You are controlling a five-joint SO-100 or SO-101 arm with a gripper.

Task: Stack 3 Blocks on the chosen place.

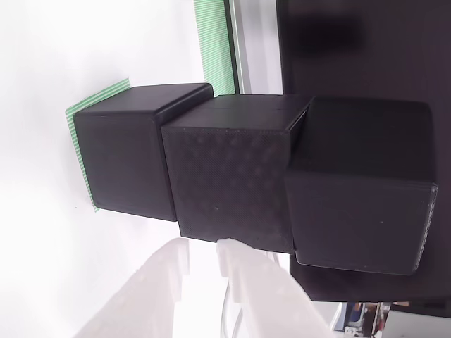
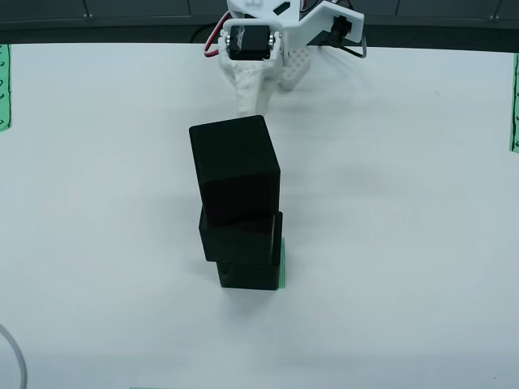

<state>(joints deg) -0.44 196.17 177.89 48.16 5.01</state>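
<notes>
Three blocks [image 2: 237, 212] stacked on green patch [image 2: 283, 263], no writing.

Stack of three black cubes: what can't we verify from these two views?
- Green striped square patch: mostly hidden under the bottom matte black cube, view from above.
- White two-finger gripper: blurred, cut off by the bottom edge, gripper view; open or shut unclear.

Three black cubes are in sight: the bottom block [image 2: 250, 274], the middle block [image 2: 241, 237] and the top block [image 2: 235, 168], seen from above in one stack. One green striped patch [image 2: 284, 261] shows beside the stack's base. Two green strips lie at the counter's [image 2: 405, 243] edges: the left strip [image 2: 4, 85] and the right strip [image 2: 514, 101]. One white gripper [image 2: 258, 85].
</notes>
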